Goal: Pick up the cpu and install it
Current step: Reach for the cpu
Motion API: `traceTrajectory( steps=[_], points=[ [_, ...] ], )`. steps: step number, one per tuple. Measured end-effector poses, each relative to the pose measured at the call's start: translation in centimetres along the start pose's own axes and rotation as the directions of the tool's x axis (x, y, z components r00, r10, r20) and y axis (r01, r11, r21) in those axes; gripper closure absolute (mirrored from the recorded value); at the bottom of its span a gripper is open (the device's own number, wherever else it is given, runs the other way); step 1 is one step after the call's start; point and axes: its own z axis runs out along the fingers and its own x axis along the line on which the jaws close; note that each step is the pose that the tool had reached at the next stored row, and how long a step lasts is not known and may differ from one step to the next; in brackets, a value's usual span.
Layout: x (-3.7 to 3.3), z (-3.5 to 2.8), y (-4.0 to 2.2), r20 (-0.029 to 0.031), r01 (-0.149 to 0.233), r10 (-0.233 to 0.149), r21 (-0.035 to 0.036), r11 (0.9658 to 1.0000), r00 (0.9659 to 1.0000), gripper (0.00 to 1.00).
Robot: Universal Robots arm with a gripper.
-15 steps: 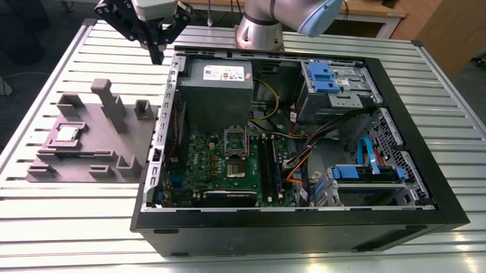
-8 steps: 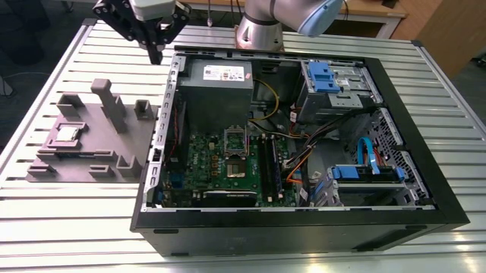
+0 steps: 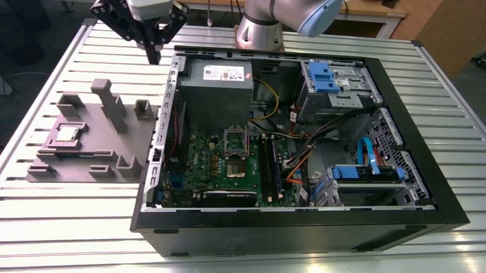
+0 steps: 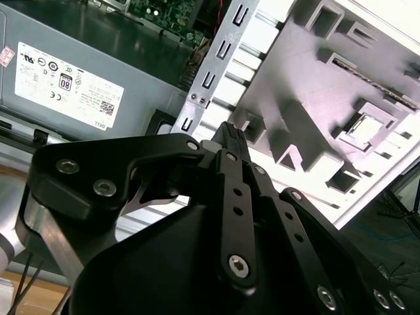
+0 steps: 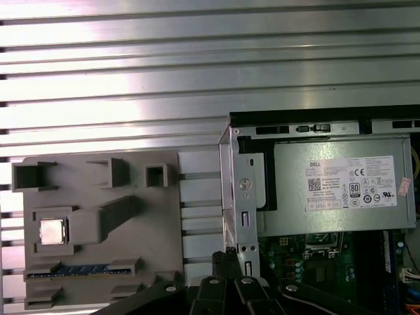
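The arm (image 3: pixel 262 23) hung over the slatted metal surface (image 3: pixel 76 227) at about eleven o'clock in the exterior view, above the outer corner of the open computer case (image 3: pixel 304 219). Its black fingers (image 3: pixel 155 56) pointed down and were pressed together at the tips, with nothing between them. In both wrist views the fingers (image 4: pixel 231 134) (image 5: pixel 223 262) showed joined to a single point beside the case's perforated metal edge.

The cpu (image 3: pixel 67 133) lay flat in a square recess of the grey moulded tray (image 3: pixel 91 156), well apart from the fingers. In the exterior view the tray sat on the surface at nine o'clock of the case, just beside its wall, and the cpu was at about eight o'clock from the fingertips. In both wrist views the cpu (image 5: pixel 52 231) (image 4: pixel 366 126) showed its silvery top plate, seated in the tray (image 5: pixel 157 223) (image 4: pixel 295 79) and touched by nothing.

Inside the case, the grey power supply box (image 3: pixel 216 94) (image 5: pixel 289 216) (image 4: pixel 131 59) stood at twelve o'clock of the green motherboard (image 3: pixel 216 170). The socket (image 3: pixel 235 145) on that board lay with its metal frame around a hollow centre.
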Motion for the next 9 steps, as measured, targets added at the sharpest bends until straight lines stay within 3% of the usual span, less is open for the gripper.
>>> traceTrajectory(
  steps=[9],
  points=[
    [0.29, 0.0, -0.02, 0.0, 0.0, 0.0, 0.0, 1.0, 1.0, 0.89]
  ],
)
